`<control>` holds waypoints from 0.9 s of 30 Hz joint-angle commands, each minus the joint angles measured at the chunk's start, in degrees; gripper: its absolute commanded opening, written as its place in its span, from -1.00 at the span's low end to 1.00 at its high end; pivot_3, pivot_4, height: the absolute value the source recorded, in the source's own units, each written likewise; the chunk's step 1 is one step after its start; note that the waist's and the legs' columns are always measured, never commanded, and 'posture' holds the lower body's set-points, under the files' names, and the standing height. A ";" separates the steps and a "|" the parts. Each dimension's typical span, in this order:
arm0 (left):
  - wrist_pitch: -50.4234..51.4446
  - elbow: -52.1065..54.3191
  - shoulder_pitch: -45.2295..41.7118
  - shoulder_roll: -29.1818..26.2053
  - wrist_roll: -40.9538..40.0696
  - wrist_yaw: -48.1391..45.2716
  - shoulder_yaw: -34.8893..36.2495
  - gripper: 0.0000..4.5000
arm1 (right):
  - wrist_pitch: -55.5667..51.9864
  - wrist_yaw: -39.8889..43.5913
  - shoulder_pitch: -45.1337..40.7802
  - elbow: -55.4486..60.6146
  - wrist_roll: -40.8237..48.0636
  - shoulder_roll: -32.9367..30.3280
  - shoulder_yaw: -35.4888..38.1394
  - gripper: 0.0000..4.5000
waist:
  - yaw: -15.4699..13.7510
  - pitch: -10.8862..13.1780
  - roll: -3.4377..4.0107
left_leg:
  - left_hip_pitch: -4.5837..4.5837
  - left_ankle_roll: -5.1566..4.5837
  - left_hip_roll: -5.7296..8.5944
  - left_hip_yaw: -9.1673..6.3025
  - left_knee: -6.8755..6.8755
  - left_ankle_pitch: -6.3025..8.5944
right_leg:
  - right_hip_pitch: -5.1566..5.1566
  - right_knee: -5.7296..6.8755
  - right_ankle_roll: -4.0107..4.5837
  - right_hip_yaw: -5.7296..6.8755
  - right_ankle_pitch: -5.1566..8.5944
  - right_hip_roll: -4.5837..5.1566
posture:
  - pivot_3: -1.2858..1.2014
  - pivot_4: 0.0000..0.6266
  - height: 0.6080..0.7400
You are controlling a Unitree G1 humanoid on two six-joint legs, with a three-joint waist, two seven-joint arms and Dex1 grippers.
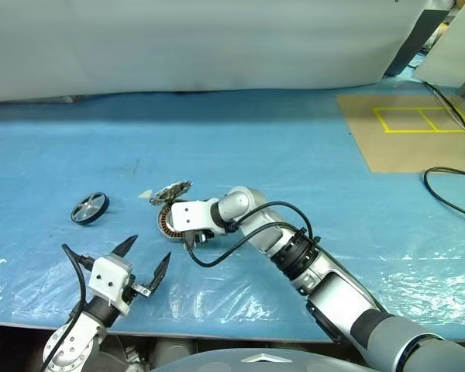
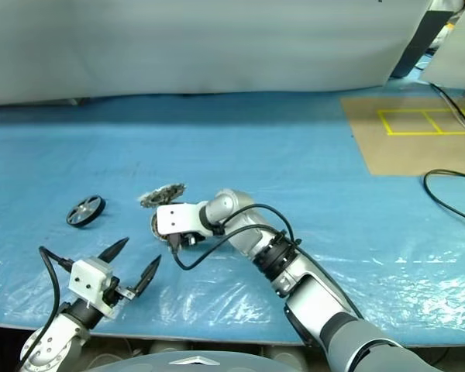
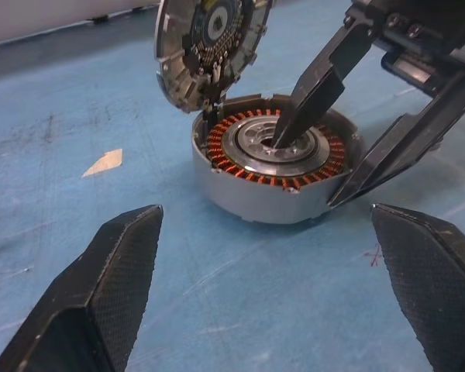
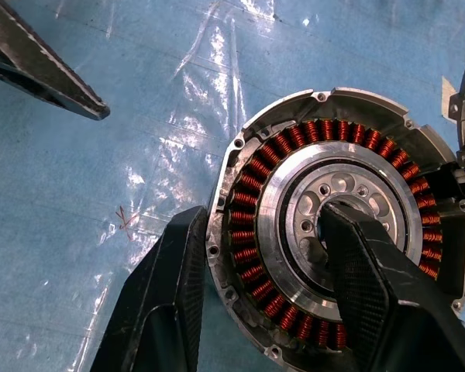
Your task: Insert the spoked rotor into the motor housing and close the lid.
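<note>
The motor housing (image 3: 252,203), a grey cylinder with copper windings, rests on the blue sheet. Its notched grey lid (image 3: 209,43) stands tilted up at the far rim. My right gripper (image 3: 308,170) straddles the housing wall. One finger sits in the silver centre and the other presses the outer wall, so it is shut on the housing. The spoked rotor (image 1: 89,208), black-rimmed, lies on the sheet to the left, apart from both grippers. My left gripper (image 1: 149,249) hovers open and empty near the front edge, pointing at the housing.
A small white scrap (image 1: 145,194) lies beside the lid. A brown board with yellow tape (image 1: 418,132) lies at the back right, with a black cable (image 1: 449,190) looping near it. A white sheet (image 1: 217,46) closes off the back.
</note>
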State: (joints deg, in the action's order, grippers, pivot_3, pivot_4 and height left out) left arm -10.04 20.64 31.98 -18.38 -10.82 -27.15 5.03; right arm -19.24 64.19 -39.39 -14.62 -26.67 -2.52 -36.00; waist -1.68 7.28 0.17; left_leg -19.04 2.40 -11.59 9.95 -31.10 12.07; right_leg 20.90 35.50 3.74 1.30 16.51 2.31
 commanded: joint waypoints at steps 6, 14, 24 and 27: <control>-0.61 0.73 -0.51 -0.08 -1.14 -0.33 0.52 1.00 | -10.86 13.24 7.07 4.64 3.80 -6.15 -9.58 -0.15 | -0.64 -0.09 -0.07 | -0.01 0.17 0.03 -0.06 -0.07 0.12 | -0.07 -0.01 -0.19 0.00 0.09 -0.01 | 0.03 -0.52 1.00; -0.52 0.38 -0.71 -1.10 -1.43 -0.55 2.08 1.00 | -9.89 5.28 7.20 4.11 6.81 -1.61 -6.56 0.88 | 0.71 -0.29 -0.28 | 0.12 0.30 -0.02 -0.12 -0.09 0.26 | -0.23 -0.01 -0.29 -0.01 0.16 -0.07 | 0.03 -0.52 1.00; -0.85 -1.35 -2.44 -2.30 -1.98 -1.70 3.44 1.00 | -6.90 3.45 7.25 15.64 20.55 0.22 3.21 0.99 | 0.84 0.47 -0.52 | -0.18 0.41 -0.09 -0.24 -0.27 0.13 | 0.32 0.17 -0.04 -0.04 0.10 -0.21 | 0.03 -0.52 1.00; -1.09 -1.74 -2.88 -2.61 -2.33 -2.19 3.91 1.00 | -5.79 0.89 8.17 17.95 23.64 0.25 5.87 0.99 | 0.79 0.56 -0.67 | -0.35 0.42 -0.04 -0.35 -0.25 0.14 | 0.38 0.17 -0.09 0.01 0.06 -0.23 | 0.03 -0.52 1.00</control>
State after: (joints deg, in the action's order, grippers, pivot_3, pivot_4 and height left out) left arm -10.07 18.29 28.59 -20.40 -12.24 -28.77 7.64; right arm -26.40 66.65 -31.98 0.03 -5.96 -2.84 -32.46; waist -0.90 7.84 -0.50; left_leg -19.43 2.82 -11.62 9.57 -31.35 12.22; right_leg 21.29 35.65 3.64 1.31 16.56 2.07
